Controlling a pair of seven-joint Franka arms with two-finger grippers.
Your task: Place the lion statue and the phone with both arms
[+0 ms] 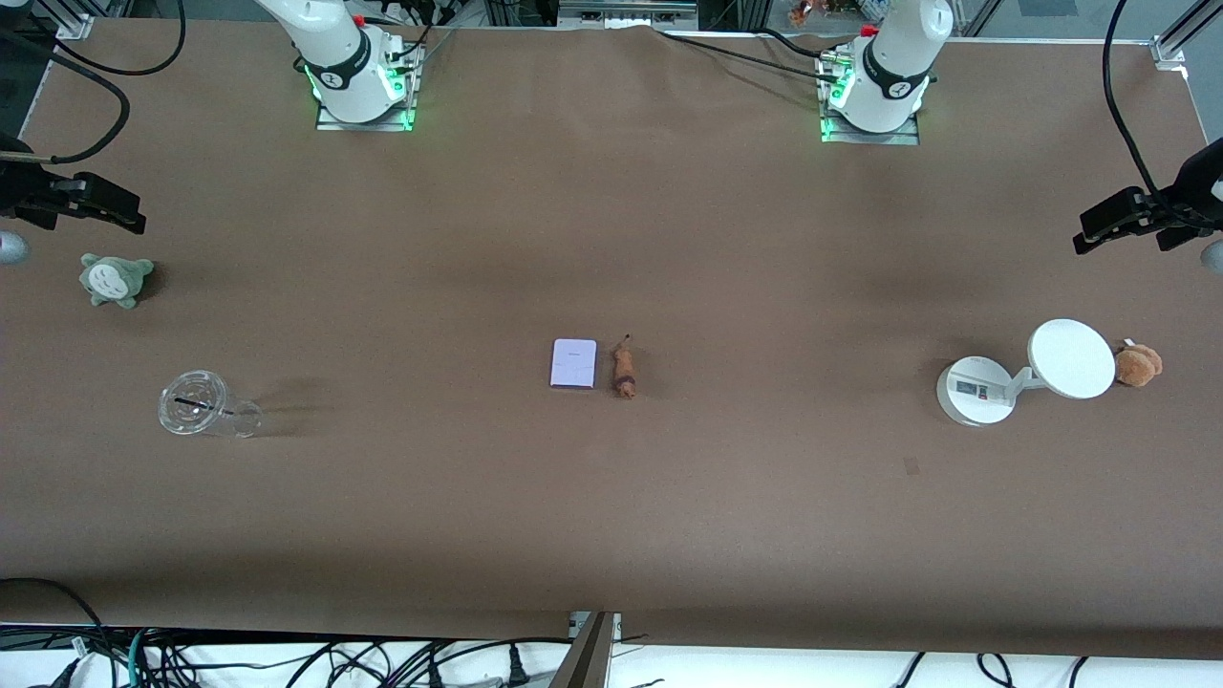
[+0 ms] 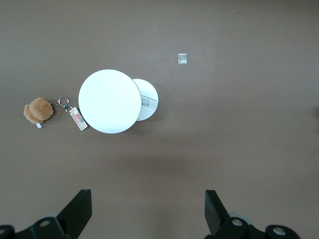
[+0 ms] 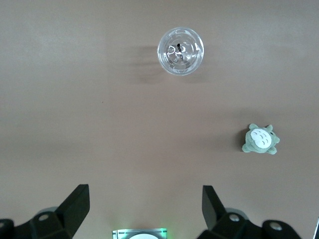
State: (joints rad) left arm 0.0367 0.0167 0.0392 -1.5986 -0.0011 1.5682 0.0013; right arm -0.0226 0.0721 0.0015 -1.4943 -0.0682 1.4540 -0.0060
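Lion statue (image 1: 624,372) beside phone (image 1: 572,363) — untouched.

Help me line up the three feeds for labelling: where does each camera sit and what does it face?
Front view: high across the table, facing both arm bases; pale lavender phone and reddish-brown lion statue lie mid-table.
Left wrist view: looks down past the open left hand at the white round-based stand, also in front view.
Right wrist view: looks down past the open right hand at the clear plastic cup, also in front view.

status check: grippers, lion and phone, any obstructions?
Left gripper and right gripper open, empty, waiting at table ends. Lion statue beside phone, mid-table, untouched. Nothing near them.
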